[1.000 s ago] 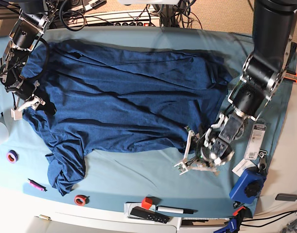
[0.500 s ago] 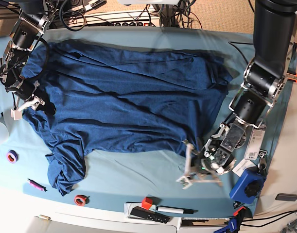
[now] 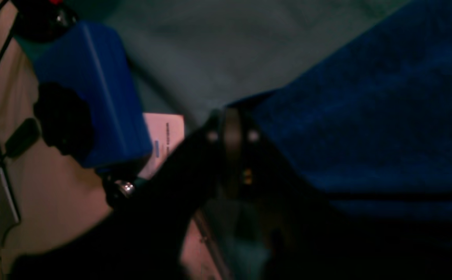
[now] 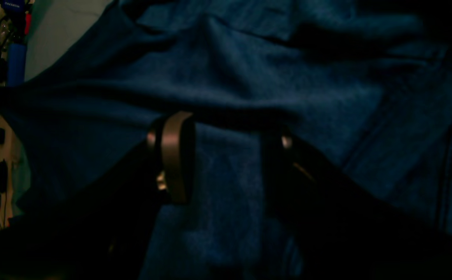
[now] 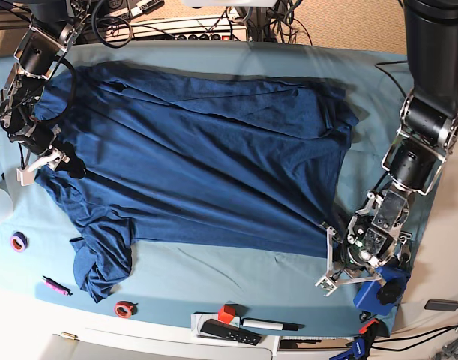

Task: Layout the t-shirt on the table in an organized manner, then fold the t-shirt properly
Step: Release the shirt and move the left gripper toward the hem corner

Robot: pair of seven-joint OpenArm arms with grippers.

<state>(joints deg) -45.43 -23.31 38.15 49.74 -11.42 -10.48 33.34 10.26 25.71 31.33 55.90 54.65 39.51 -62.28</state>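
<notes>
Left hand (image 5: pixel 335 264) at t-shirt (image 5: pixel 191 150) corner

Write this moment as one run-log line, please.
phase: layout | shirt: spread, wrinkled | left fingers: by shirt corner, grip unclear | right fingers: apart over shirt

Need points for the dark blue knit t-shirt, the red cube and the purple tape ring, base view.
dark blue heathered knit t-shirt (image 5: pixel 199 161), base view, middle of the body panel.
small red cube (image 5: pixel 226 313), base view, top face, near table edge.
purple tape ring (image 5: pixel 18 241), base view, on its band.
</notes>
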